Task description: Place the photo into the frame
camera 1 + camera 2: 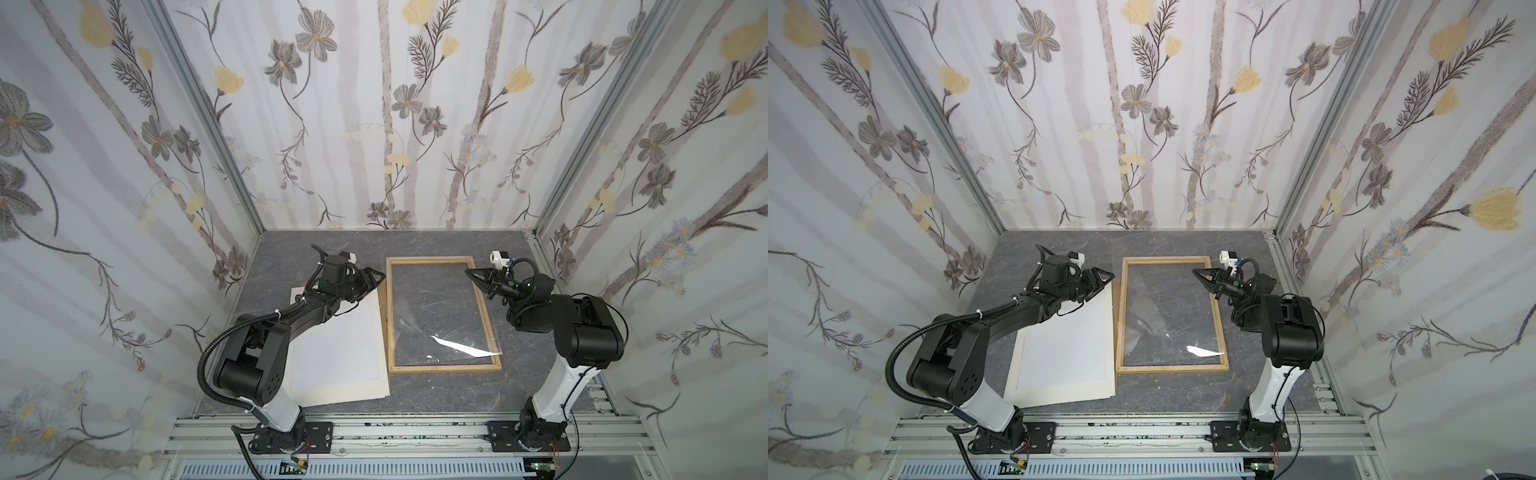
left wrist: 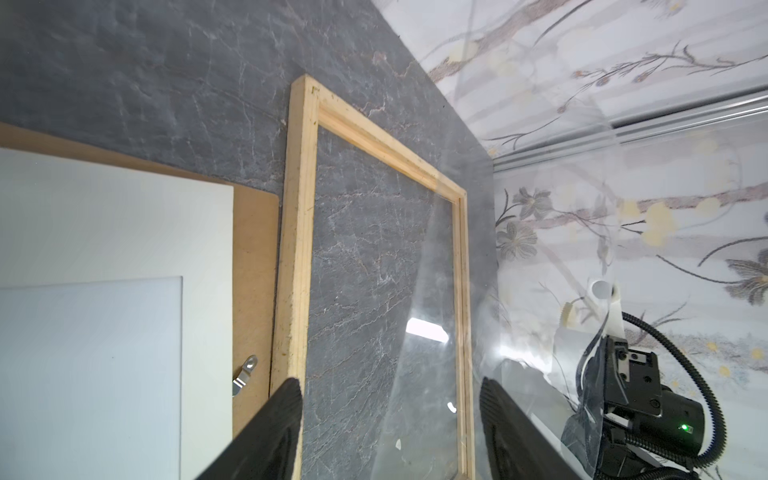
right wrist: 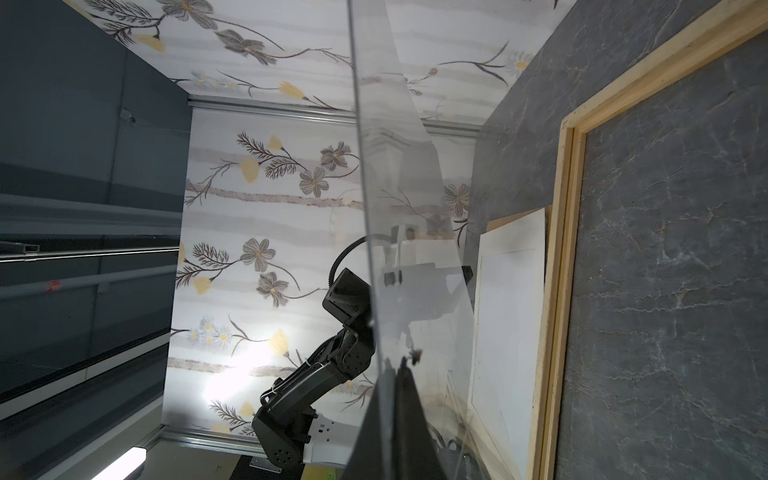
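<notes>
The frame (image 1: 432,259) (image 1: 1165,259) of pale wood strips lies flat mid-table, with grey tabletop showing through it. The photo (image 1: 336,336) (image 1: 1063,349) lies white side up left of it, partly under my left arm. My left gripper (image 1: 380,276) (image 2: 390,395) is open and empty above the frame's far left corner (image 2: 299,208). My right gripper (image 1: 471,272) (image 3: 395,370) is shut on the edge of a clear sheet (image 3: 415,208) (image 2: 436,332), held tilted over the frame's right side. The photo (image 3: 511,299) stays flat left of the frame (image 3: 557,291).
A brown backing panel (image 2: 253,266) with a metal clip (image 2: 245,374) lies under the photo, its edge against the frame's left strip. Flowered walls enclose the table on three sides. An aluminium rail (image 1: 395,432) carrying both arm bases runs along the front.
</notes>
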Robot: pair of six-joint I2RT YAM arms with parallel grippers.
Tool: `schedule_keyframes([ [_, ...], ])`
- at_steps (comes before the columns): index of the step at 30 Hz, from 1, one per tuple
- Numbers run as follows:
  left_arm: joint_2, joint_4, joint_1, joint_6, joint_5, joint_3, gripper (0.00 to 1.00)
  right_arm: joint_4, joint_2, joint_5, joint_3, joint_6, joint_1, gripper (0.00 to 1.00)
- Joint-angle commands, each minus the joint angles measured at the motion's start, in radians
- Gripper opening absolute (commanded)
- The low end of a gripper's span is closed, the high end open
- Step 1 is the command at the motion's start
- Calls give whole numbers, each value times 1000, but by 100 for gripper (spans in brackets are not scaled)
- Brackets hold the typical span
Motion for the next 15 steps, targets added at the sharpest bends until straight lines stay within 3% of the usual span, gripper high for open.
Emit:
schedule_keyframes([
  [1, -42, -15, 13, 5, -7, -9, 69, 276, -14, 32, 6, 85, 6, 0],
  [5, -79, -24, 28, 5, -14, -24, 70, 230, -23, 67, -10, 51, 8, 0],
  [8, -99, -27, 33, 6, -14, -33, 70, 90, -60, 90, -30, -58, 8, 0],
  [15, -152, -38, 48, 8, -11, -60, 70, -649, -274, 167, 32, -570, 17, 0],
])
